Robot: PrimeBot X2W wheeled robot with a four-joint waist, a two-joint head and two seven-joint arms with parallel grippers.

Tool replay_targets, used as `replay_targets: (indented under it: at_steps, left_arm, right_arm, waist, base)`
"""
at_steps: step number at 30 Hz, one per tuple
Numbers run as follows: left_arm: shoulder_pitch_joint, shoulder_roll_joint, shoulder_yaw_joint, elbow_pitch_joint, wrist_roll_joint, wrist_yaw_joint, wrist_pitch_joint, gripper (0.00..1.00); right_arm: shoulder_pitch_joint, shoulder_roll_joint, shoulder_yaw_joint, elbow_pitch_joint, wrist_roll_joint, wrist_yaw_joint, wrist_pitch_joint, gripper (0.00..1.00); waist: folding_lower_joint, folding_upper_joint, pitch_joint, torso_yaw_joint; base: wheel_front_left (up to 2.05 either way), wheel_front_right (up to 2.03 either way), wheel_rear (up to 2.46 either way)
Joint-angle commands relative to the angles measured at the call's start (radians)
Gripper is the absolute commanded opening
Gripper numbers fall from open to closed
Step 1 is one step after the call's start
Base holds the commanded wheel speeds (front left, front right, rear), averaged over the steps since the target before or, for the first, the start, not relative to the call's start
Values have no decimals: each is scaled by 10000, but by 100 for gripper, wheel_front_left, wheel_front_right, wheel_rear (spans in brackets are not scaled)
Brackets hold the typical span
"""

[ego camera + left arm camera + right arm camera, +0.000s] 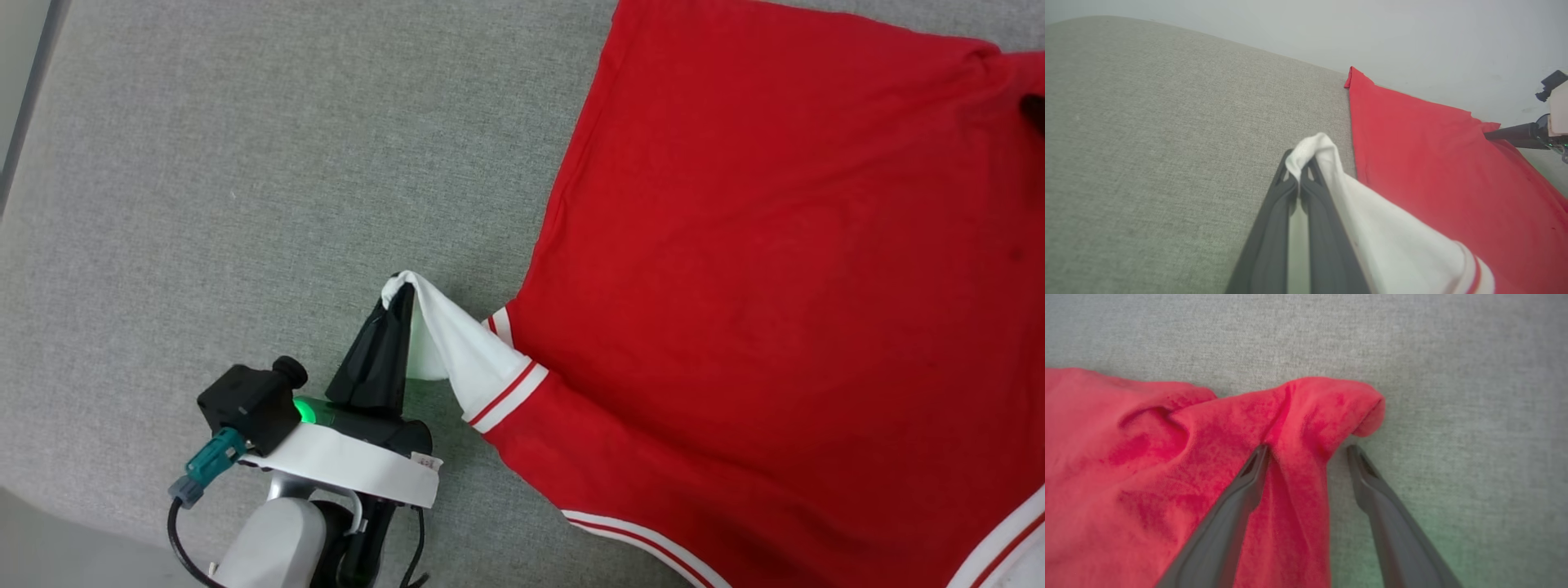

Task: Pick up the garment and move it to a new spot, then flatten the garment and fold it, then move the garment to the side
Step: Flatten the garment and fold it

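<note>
The garment (767, 269) is a red shirt spread plain side up on the grey cloth surface, with a white sleeve and red-and-white trim at its near edge. My left gripper (398, 287) is shut on the tip of the white sleeve (1327, 171), which is pulled up and away from the body of the shirt. My right gripper (1308, 451) stands open at a bunched red corner (1331, 404) of the garment, one finger on the fabric, the other over bare surface, with a fold lying between them. Its dark fingers (1515, 134) also show at the shirt's far edge in the left wrist view.
The grey fabric surface (245, 204) stretches wide to the left of the garment. Its edge runs along the far left (24, 106) and the near left corner (49, 523). A pale wall (1372, 36) rises beyond the surface.
</note>
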Motion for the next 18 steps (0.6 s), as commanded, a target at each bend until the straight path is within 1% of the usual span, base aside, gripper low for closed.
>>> replay_targets:
  at_steps: [1,3,4,5,6,9,13,18]
  left_arm:
    - [-152,-48,17,53,83,-66,-52,0]
    - [-173,-118,49,160,85,-126,-60,0]
    - [-175,-146,69,199,98,-158,-71,0]
    - [-164,-157,94,250,113,-180,-78,0]
    - [-154,-166,121,299,128,-201,-86,0]
    - [-49,-164,214,437,146,-219,-93,0]
    - [136,-109,379,609,127,-205,-102,0]
    - [517,10,668,737,62,-131,-110,0]
  right_arm:
    - [601,239,79,731,-40,-5,637,100]
    - [880,336,23,1128,56,-5,1309,100]
    - [966,360,4,1257,65,-7,1598,96]
    - [1013,401,-43,1324,113,-8,1795,23]
    - [988,423,-60,1291,146,-8,1859,0]
    - [835,337,80,828,149,-5,1584,0]
    - [696,8,373,74,246,-5,1009,0]
    - [1346,-272,790,-1102,642,-5,751,0]
  waist:
    - [-2,0,57,72]
    - [-2,0,25,86]
    - [-2,0,-4,85]
    - [-2,0,-38,77]
    - [-2,0,-80,61]
    - [-2,0,-311,-30]
    - [-2,0,-823,-247]
    - [-2,0,-1679,-712]
  base:
    - [0,0,0]
    - [0,0,0]
    - [0,0,0]
    - [0,0,0]
    - [0,0,0]
    - [0,0,0]
    - [0,0,0]
    - [0,0,0]
